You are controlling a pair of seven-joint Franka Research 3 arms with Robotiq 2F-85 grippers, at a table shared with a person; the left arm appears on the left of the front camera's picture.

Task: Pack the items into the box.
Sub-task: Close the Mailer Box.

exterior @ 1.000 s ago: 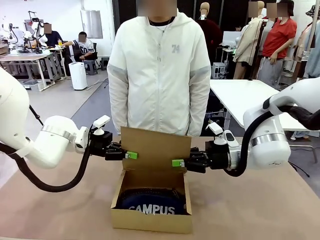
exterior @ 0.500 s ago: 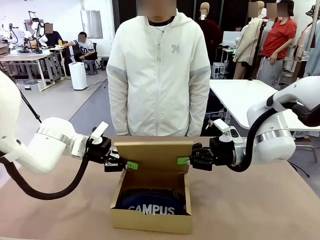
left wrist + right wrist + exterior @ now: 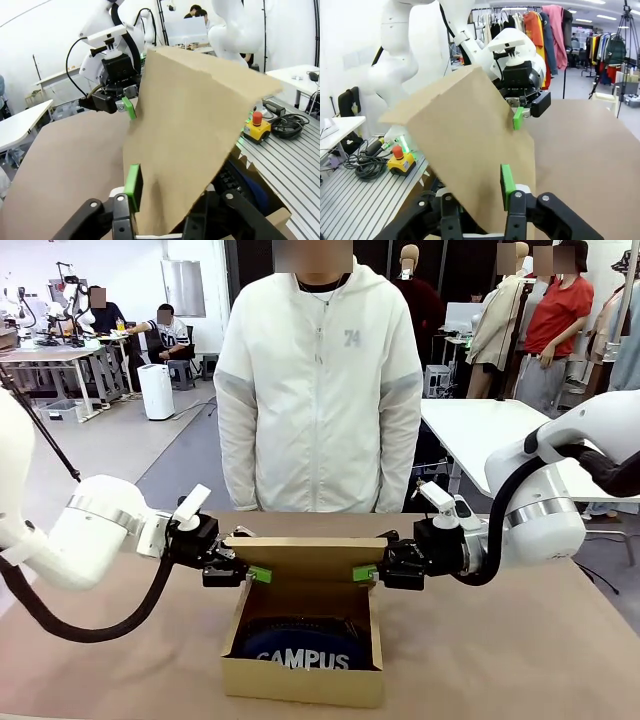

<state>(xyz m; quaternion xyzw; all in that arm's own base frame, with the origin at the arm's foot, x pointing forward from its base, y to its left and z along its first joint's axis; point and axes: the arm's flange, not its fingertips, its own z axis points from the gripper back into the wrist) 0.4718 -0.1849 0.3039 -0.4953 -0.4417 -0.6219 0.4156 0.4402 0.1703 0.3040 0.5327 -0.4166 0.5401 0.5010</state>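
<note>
Packing looks nearly done: pencil case point(image 3: 300, 648) lies inside the box point(image 3: 302, 680) on the table point(image 3: 500, 660); stapler not visible, maybe under the case. What's left is closing the lid point(image 3: 305, 556). Left gripper point(image 3: 252, 574) and right gripper point(image 3: 365, 574) each pinch a side edge of the lid, jaws clamped on cardboard. Compared with a second ago, the lid has tipped from upright to roughly half-closed over the opening, and both grippers sit about as high as before.

box point(image 3: 300, 678): brown | pencil case point(image 3: 300, 645): navy, white "CAMPUS" lettering | pads point(image 3: 260, 574): green
</note>
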